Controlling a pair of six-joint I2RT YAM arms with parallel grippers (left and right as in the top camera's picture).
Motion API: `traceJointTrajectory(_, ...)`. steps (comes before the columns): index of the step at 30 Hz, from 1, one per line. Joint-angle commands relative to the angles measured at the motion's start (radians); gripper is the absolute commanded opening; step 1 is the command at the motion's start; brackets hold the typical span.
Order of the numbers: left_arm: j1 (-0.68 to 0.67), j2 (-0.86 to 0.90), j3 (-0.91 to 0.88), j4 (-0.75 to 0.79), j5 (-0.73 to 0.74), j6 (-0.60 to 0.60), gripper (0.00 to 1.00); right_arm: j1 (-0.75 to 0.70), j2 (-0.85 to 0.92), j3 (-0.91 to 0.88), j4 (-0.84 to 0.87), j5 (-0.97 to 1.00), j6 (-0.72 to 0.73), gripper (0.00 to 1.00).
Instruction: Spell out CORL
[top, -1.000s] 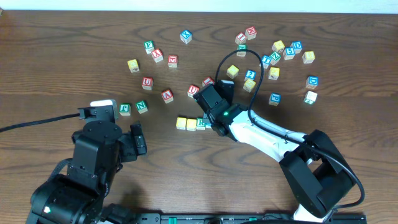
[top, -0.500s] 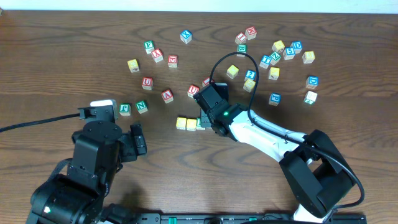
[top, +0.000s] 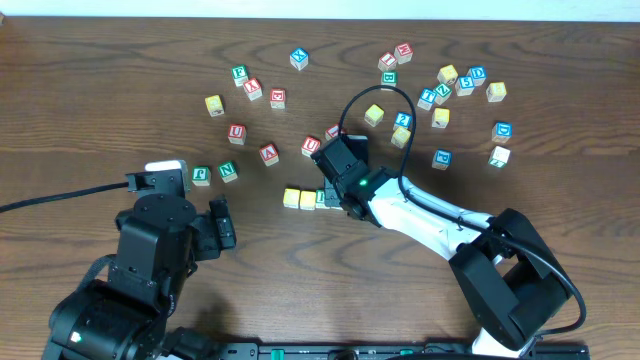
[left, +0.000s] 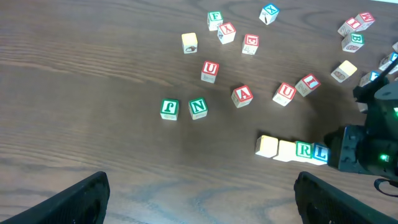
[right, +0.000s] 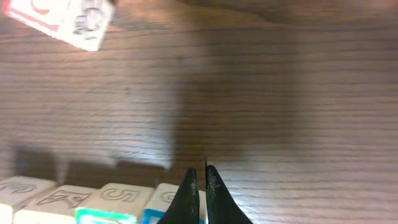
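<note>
Wooden word all but spelled, near the middle of the table (top: 100, 90).

Reads as one touching line: left yellow cube (left: 267, 146), second yellow cube (left: 286, 150), green R (left: 303, 150), blue L (left: 319, 153) at the right end; yellow faces too small to read. Looks like only a last nudge and a retreat remain. Shows right gripper (right: 199, 172) pinched almost together over blue L, clamped on nothing. Shows left gripper (left: 202, 186) spread wide, empty, well apart at near left. Leaves red U (left: 285, 93) and red A (left: 242, 94) just beyond the row, blocking nothing.
</note>
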Motion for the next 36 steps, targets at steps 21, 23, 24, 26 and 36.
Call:
traceJointTrajectory(21,0.003,0.000,0.010,-0.002,-0.013,0.010,0.93,-0.014,0.003,-0.003,-0.060,-0.022,0.077,0.01)
traceJointTrajectory(23,0.003,0.000,0.010,-0.002,-0.013,0.010,0.93,-0.014,0.003,-0.003,-0.060,-0.028,0.076,0.01)
traceJointTrajectory(24,0.003,0.000,0.010,-0.002,-0.013,0.010,0.93,-0.014,0.003,-0.003,-0.059,-0.028,0.076,0.01)
traceJointTrajectory(26,0.003,0.000,0.010,-0.002,-0.013,0.010,0.93,-0.014,0.003,-0.003,-0.051,-0.043,0.048,0.01)
traceJointTrajectory(36,0.003,0.000,0.010,-0.002,-0.013,0.010,0.93,-0.010,0.003,-0.003,-0.030,-0.074,-0.002,0.01)
